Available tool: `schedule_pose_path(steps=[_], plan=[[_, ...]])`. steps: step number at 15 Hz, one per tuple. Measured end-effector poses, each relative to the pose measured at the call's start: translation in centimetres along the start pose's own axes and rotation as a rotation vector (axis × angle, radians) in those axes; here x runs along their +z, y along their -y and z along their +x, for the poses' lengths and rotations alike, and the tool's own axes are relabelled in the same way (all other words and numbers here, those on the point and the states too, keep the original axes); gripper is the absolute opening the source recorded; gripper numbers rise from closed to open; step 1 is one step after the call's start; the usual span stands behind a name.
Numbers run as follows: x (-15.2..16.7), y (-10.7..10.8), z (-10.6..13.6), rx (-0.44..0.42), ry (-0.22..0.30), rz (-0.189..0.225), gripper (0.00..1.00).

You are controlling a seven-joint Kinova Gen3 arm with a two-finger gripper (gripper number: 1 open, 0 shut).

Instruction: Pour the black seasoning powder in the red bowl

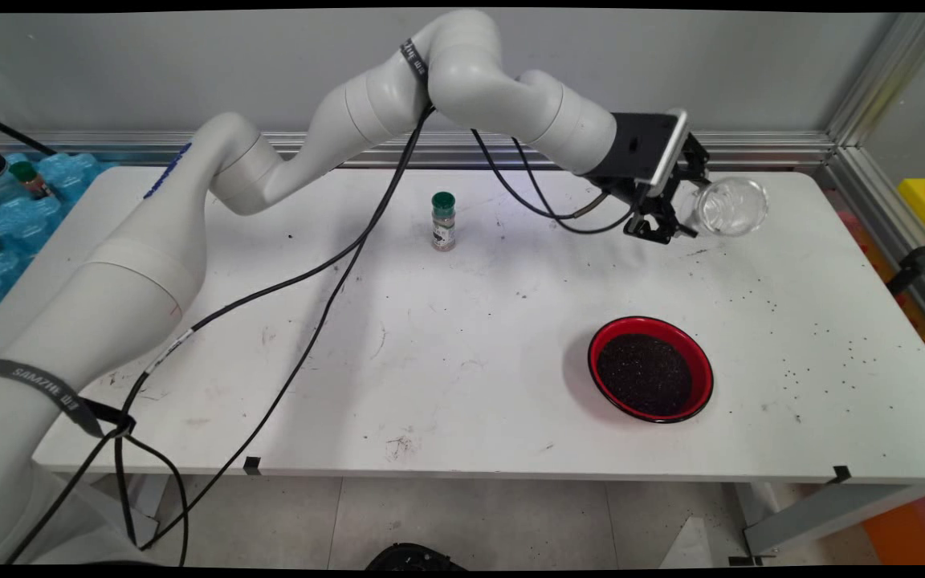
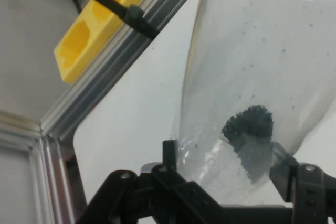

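While I hang above the far right part of the white table [image 1: 462, 353], my gripper [image 1: 666, 225] is clamped on a clear plastic cup [image 1: 729, 205], fingers [image 2: 286, 174] pressing its sides, with the cup lying tilted on its side. Inside it a small clump of dark grains [image 2: 249, 124] clings to the wall. Nearer the table's front edge stands a red bowl [image 1: 649, 368] filled with dark grains, well apart from me. To my left, a spice jar [image 1: 443, 221] with a green lid stands upright. Beyond the table's right edge lies a yellow block [image 2: 94, 24].
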Motion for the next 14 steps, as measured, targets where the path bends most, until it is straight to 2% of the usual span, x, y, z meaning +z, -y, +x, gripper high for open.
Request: schedule_pose_path(steps=[8,14], plan=[[0.9,1.1,-2.1,-0.241,0.015,-0.017,0.0],[2.0,1.2,-3.5,-0.413,0.039,-0.033,0.0]])
